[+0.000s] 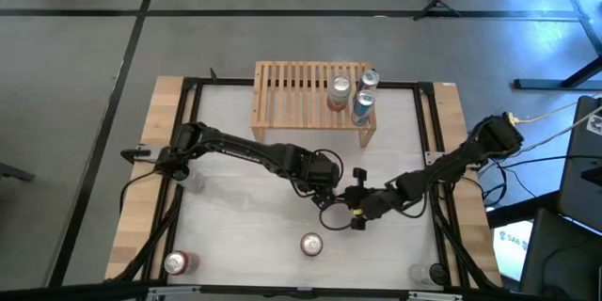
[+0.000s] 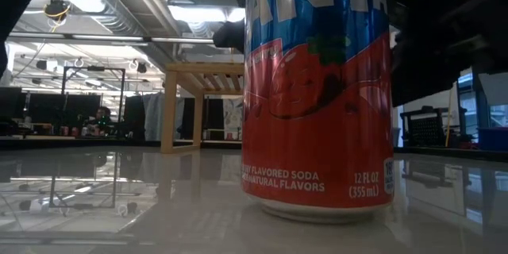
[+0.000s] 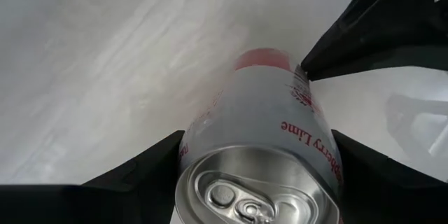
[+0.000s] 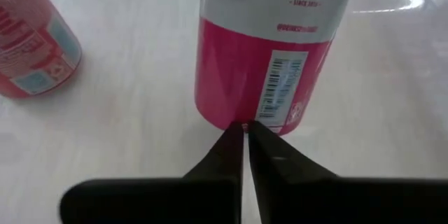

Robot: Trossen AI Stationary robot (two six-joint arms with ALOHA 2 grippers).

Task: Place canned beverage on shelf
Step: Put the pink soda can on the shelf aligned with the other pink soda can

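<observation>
In the left wrist view the white raspberry-lime can (image 3: 269,140) runs off the lower edge, its lid partly cut. In the low view the red soda can (image 2: 317,95) loses its top at the upper edge and hides most of the shelf (image 2: 202,79). In the right wrist view the pink can (image 4: 269,49) is cut off above. From above, can labels are too small to read.

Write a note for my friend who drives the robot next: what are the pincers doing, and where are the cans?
Left pincer: shut on the pink can, which stands upright mid-table.
Right pincer: shut, empty, pointing at that can's base.
Done: three cans on the shelf, at its right end.
Left to do: shelve the pink can; a red can and another can stand near the front edge.
</observation>
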